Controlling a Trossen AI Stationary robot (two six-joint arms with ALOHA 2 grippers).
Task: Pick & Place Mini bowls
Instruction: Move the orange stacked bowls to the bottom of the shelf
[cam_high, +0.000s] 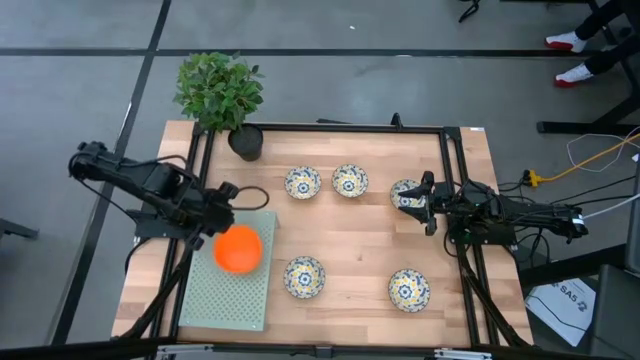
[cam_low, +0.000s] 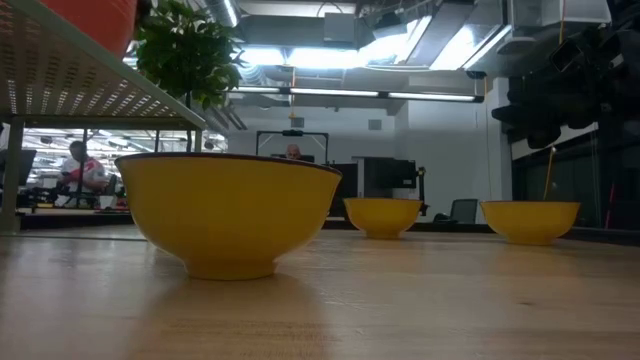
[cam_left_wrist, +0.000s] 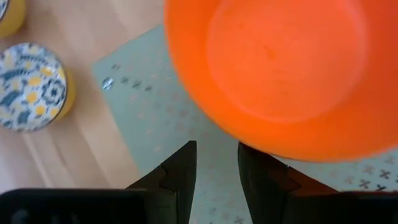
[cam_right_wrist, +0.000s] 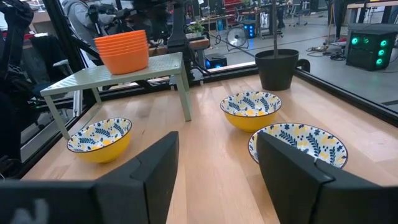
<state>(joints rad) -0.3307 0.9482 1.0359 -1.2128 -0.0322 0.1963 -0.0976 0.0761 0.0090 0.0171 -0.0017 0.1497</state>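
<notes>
The wooden table (cam_high: 350, 260) is carrying a green perforated rack (cam_high: 235, 295), where stacked orange bowls (cam_high: 238, 249) are sitting. Five patterned bowls (cam_high: 304, 277) are lying across the wood. The left gripper (cam_high: 226, 196) is hovering open beside the stack; the right gripper (cam_high: 424, 200) is waiting open by a patterned bowl.

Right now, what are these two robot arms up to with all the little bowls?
They are sorting mini bowls. A stack of orange bowls sits on a pale green perforated rack, with the left end effector open just beside it. The right end effector, also open, hovers at a patterned bowl. Four more floral bowls lie on the wooden table.
</notes>
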